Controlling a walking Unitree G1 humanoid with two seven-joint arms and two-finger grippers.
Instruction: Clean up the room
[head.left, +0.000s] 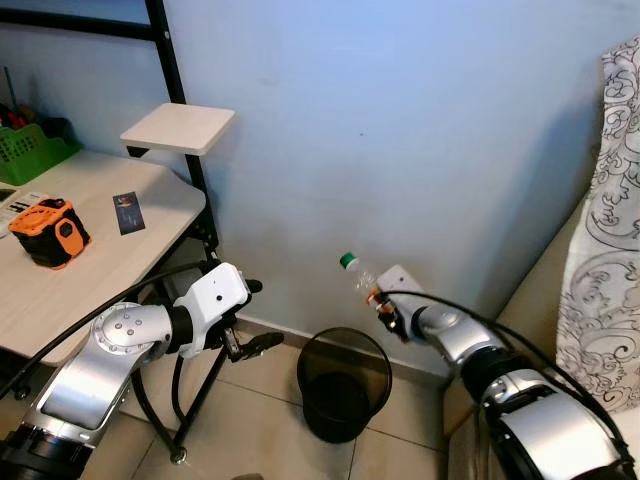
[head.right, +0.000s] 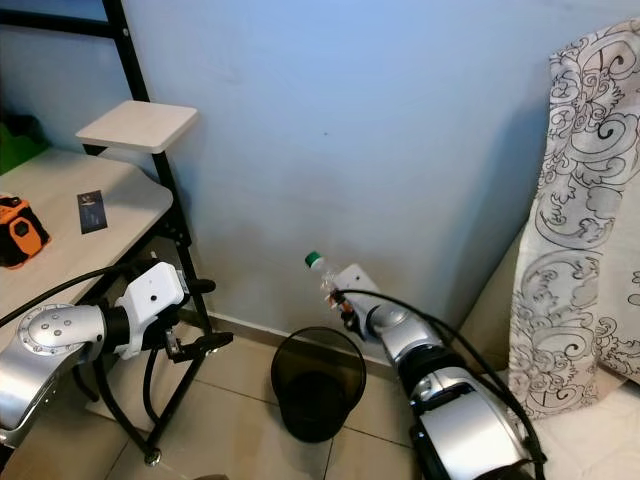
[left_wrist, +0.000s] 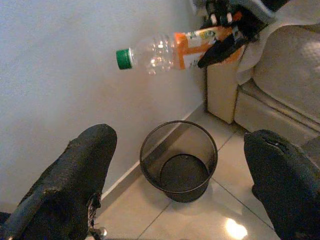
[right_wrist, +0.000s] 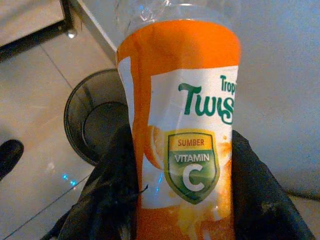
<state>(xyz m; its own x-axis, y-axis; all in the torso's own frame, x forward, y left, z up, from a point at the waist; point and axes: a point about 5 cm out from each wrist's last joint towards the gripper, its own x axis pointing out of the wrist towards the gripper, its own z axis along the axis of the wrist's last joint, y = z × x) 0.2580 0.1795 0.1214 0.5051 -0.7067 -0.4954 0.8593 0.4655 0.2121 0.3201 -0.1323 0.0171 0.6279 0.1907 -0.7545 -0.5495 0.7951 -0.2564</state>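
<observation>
The plastic bottle (left_wrist: 175, 47) is empty, clear and ribbed, with a green cap and an orange label. The right gripper (left_wrist: 222, 42) is clamped on its labelled lower half and holds it nearly level, high above the floor, with the cap toward the wall, presumably for release into the bin. The wastebasket (head.left: 343, 384), round and of black wire mesh, stands on glossy tiles below the bottle. The left gripper (head.left: 255, 347) hangs beside the desk (head.left: 95, 260), fingers apart, gripping nothing.
</observation>
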